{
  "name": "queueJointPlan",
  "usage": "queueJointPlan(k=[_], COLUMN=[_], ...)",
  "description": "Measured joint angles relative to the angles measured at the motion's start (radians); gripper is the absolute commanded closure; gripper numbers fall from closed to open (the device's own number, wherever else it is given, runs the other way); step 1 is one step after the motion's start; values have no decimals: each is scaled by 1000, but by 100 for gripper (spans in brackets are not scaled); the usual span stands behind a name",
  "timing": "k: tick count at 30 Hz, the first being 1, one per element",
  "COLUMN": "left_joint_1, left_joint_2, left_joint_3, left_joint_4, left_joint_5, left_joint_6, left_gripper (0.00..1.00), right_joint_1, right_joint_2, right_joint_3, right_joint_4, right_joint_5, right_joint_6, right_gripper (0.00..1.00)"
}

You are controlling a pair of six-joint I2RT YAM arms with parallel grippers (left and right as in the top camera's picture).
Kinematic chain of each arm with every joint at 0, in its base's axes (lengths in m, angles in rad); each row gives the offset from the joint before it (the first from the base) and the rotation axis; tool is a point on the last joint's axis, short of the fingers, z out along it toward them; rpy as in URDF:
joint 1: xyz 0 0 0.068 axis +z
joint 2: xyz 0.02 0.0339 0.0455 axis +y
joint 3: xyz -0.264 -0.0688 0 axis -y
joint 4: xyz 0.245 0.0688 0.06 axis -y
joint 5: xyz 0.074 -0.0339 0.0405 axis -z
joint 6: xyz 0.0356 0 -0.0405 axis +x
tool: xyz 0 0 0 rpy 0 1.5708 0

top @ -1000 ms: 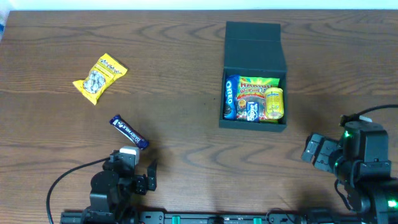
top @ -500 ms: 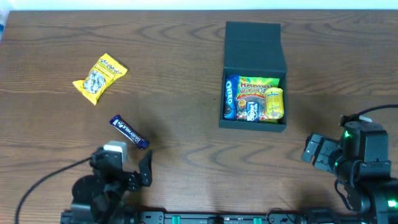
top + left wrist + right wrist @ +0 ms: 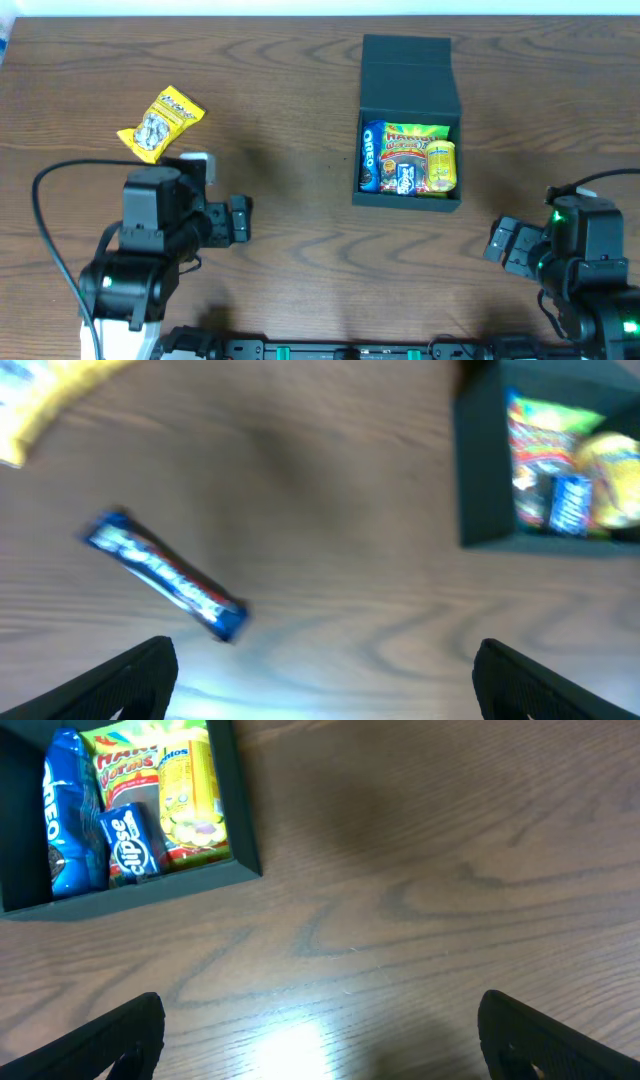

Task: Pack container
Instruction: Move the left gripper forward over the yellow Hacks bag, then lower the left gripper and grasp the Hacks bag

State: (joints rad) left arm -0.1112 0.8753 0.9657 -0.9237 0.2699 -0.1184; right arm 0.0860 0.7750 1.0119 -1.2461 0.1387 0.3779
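The dark teal container (image 3: 408, 80) stands at the back right with its flap lid folded back. Snack packets fill it: a blue Oreo pack (image 3: 371, 155), a green-and-yellow gummy bag (image 3: 415, 138) and a yellow packet (image 3: 442, 166). A blue candy bar (image 3: 165, 575) lies on the wood ahead of my left gripper (image 3: 325, 695), which is open and empty. In the overhead view my left gripper (image 3: 238, 218) hangs over that spot and hides the bar. My right gripper (image 3: 505, 247) is open and empty at the front right, short of the container (image 3: 130, 890).
A yellow snack packet (image 3: 160, 123) lies at the back left, just beyond my left arm; its edge shows in the left wrist view as a yellow snack packet (image 3: 60, 390). The container's side wall (image 3: 480, 470) is to the right of the bar.
My left arm has swung from the table's front edge out over the blue candy bar, which it now covers from above. The right arm has not moved.
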Motion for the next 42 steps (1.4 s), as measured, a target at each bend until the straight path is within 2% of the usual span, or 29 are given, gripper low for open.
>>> queueJointPlan(k=[7, 10, 14, 18, 26, 31, 36, 42], left_joint_1=[0, 0, 0, 0, 33, 103, 198, 303], left_joint_2=[61, 80, 118, 213, 456, 573, 660, 757], left_joint_3=[0, 0, 6, 80, 342, 471, 594, 719], left_joint_4=[-8, -14, -62, -104, -111, -129, -172, -164], left_joint_5=[87, 86, -1, -82, -202, -279, -423, -444], left_joint_6=[-21, -76, -194, -219, -116, -41, 16, 209], left_gripper=[5, 4, 4, 4, 5, 5, 5, 5], right_joint_1=[0, 0, 0, 0, 0, 0, 0, 0], right_joint_2=[0, 0, 0, 0, 0, 0, 0, 0], right_joint_3=[0, 0, 0, 0, 0, 0, 0, 0], right_joint_4=[-6, -6, -9, -18, -22, -25, -25, -25], right_joint_5=[0, 0, 0, 0, 0, -1, 0, 0], right_joint_6=[0, 0, 0, 0, 0, 0, 0, 0], right_gripper=[1, 1, 1, 1, 1, 1, 1, 1])
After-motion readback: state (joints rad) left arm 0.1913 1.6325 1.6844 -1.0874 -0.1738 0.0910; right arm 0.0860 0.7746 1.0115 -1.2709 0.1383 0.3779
